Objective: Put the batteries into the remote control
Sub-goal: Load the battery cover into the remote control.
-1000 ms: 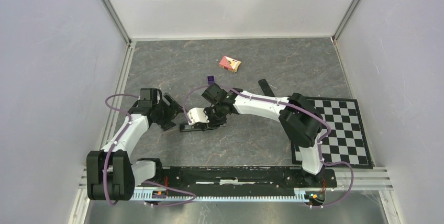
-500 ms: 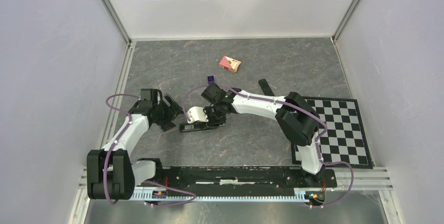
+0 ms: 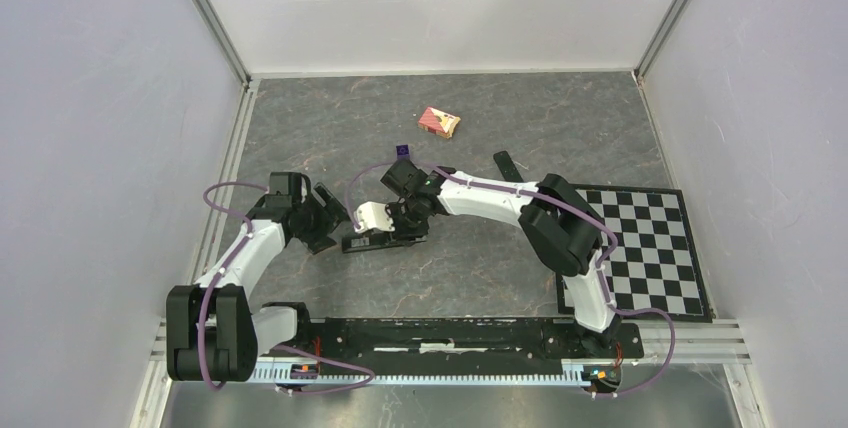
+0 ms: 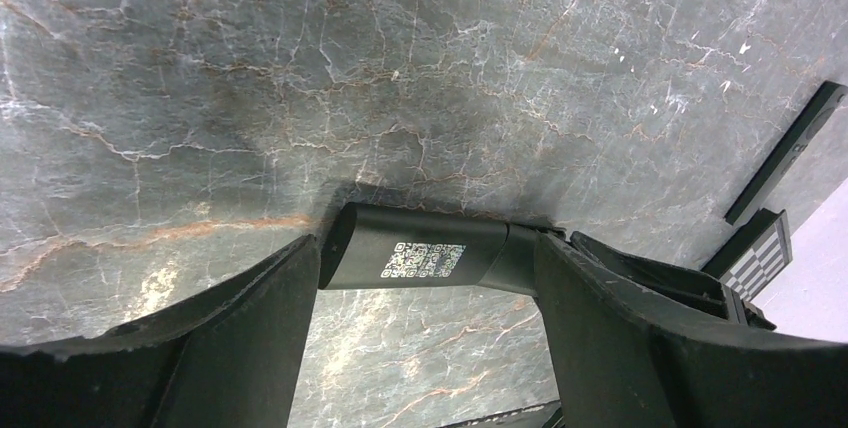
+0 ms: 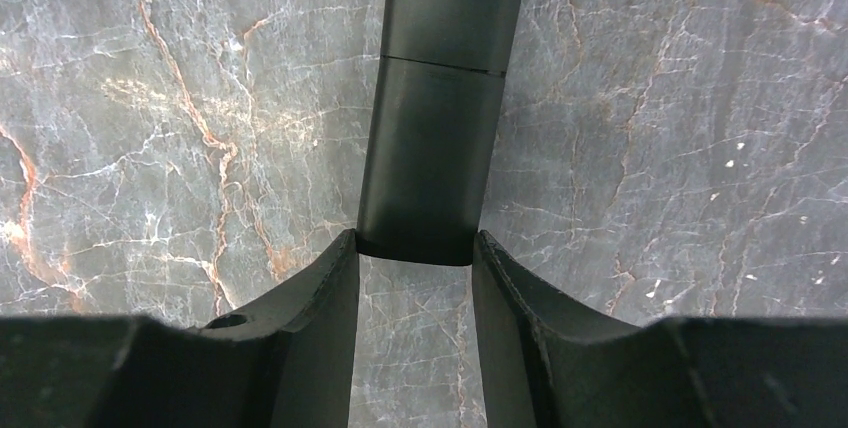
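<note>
Gripping one remote control [image 3: 352,244] by its end, where it lies flat on the grey table [image 3: 480,273] between the two arms.
One red-and-white box [image 3: 438,122], one purple cube [image 3: 404,150], one black strip [image 3: 508,166] and one checkered mat [image 3: 650,248] lie farther off. The right gripper [image 5: 415,266] is roughly half closed, with both fingers [image 5: 310,308] pressed against the remote's end. The left gripper [image 4: 425,278] stands wide apart around the other end; I cannot tell whether it touches the remote.

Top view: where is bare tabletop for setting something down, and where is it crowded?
Bare: the far corner left of the red-and-white box; the strip between remote control and base rail. Crowded: at the remote, between left end effector and right end effector.
</note>
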